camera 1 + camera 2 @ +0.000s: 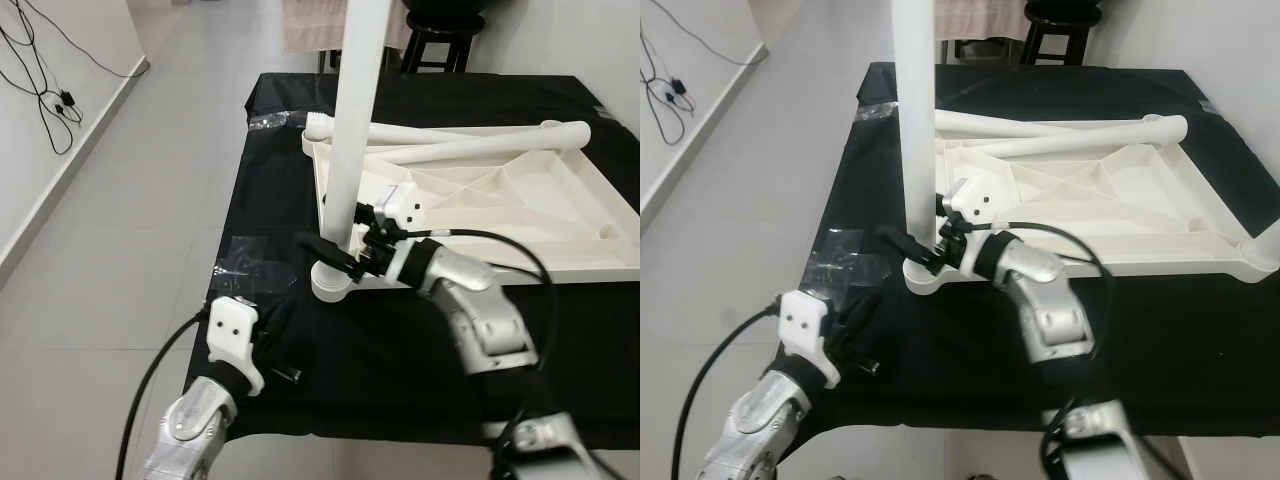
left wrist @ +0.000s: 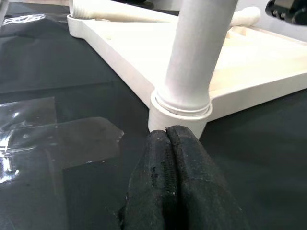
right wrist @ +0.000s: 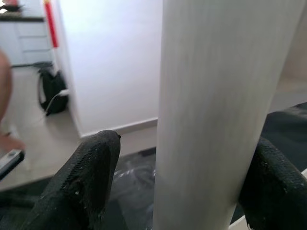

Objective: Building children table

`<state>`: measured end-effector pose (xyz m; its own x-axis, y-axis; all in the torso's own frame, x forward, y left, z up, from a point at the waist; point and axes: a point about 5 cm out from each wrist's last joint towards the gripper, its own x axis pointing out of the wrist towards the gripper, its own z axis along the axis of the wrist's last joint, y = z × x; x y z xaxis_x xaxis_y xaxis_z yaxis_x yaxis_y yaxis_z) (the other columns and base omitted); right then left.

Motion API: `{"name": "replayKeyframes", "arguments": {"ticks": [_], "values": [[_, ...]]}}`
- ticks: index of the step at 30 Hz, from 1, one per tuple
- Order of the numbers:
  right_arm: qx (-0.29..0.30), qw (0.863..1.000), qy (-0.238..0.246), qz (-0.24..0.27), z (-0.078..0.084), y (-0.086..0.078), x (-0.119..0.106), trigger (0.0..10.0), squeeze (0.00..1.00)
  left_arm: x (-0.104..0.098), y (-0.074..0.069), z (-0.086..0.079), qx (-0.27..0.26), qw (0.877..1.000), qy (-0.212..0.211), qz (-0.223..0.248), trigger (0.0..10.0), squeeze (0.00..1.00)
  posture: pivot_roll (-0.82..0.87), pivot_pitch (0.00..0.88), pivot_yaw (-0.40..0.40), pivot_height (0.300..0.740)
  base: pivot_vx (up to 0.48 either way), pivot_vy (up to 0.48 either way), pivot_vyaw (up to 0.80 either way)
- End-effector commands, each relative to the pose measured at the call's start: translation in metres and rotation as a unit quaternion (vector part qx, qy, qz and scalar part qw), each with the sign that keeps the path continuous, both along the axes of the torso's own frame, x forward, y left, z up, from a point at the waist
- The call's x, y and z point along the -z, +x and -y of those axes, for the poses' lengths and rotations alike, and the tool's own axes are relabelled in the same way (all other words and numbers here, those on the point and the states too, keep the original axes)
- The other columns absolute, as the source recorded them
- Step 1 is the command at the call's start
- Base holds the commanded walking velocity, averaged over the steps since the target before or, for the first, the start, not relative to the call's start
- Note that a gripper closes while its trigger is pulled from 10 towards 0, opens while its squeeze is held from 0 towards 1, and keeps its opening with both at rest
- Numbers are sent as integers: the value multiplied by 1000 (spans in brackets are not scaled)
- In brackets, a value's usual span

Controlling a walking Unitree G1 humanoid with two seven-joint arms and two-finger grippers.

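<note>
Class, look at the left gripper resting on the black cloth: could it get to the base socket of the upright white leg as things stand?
Probably yes. The left gripper, jaws shut, sits just short of the socket, with bare black cloth between.

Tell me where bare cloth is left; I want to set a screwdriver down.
Bare cloth runs along the near edge in front of the tabletop, right of the left pincer. The corner by the upright leg, right pincer and plastic wrap is crowded.
</note>
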<state>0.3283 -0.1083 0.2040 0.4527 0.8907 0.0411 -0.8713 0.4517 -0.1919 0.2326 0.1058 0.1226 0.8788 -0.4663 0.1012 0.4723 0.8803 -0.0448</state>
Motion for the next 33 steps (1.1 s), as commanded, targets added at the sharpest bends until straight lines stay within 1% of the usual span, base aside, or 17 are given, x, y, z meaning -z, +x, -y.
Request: {"name": "replayKeyframes", "arguments": {"ticks": [1,5,6,7,10,11,18,22,25,26,27,28,29,30,31,32,33], "values": [[-40,999,-7,-11,-9,-2,6,10000,0,4,-1,-1,-4,1000,1,-6,10000,0,53,112,-24,740,0,0,0],[-57,997,-8,-46,-10,21,10,10000,0,4,-1,0,-2,1000,0,-7,10000,0,58,110,-21,740,0,0,0],[-59,997,-3,-56,-10,23,11,9529,0,4,-1,0,-2,1000,0,-7,10000,0,58,110,-21,740,0,0,0],[-57,997,-1,-60,-10,26,12,1451,0,4,-1,0,-2,1000,0,-7,10000,0,68,107,-22,740,0,0,0],[-55,996,0,-63,-10,27,12,1451,0,5,-1,1,-2,1000,0,-7,10000,0,68,107,-22,740,0,0,0],[-61,996,0,-69,-9,28,13,0,0,5,-2,1,-2,1000,0,-7,10000,0,74,108,-25,740,0,0,0],[-43,996,-1,-72,5,30,19,0,0,4,-2,3,-4,1000,-1,-6,10000,0,66,111,-28,740,0,0,0],[3,998,-24,-51,13,28,30,0,0,5,-3,3,-3,1000,-2,-6,10000,0,64,113,-32,740,0,0,0],[86,994,-24,-71,17,14,50,0,0,4,-4,3,-5,1000,-2,-5,10000,0,58,117,-46,740,0,0,0],[86,994,-24,-71,17,14,50,0,0,4,-4,3,-5,1000,-2,-5,10000,0,58,117,-46,740,0,0,0],[243,967,-7,-74,16,9,63,0,0,4,-4,2,-6,1000,-2,-5,10000,0,46,120,-46,740,0,0,0],[243,967,-7,-74,16,9,63,0,0,4,-4,2,-6,1000,-2,-5,10000,0,46,120,-46,740,0,0,0],[370,924,12,-95,20,-1,75,0,0,4,-4,1,-7,1000,-2,-4,10000,0,41,126,-43,740,0,0,0],[370,924,12,-95,20,-1,75,0,0,4,-4,1,-7,1000,-2,-4,10000,0,41,126,-43,740,0,0,0],[411,903,17,-126,17,-16,86,0,0,3,-4,0,-7,1000,-2,-4,10000,0,42,131,-41,740,0,0,0],[411,903,17,-126,17,-16,86,0,0,3,-4,0,-7,1000,-2,-4,10000,0,42,131,-41,740,0,0,0],[403,908,9,-112,7,-22,85,0,0,4,-3,0,-6,1000,-1,-4,10000,0,30,118,-30,740,0,0,0]]}}
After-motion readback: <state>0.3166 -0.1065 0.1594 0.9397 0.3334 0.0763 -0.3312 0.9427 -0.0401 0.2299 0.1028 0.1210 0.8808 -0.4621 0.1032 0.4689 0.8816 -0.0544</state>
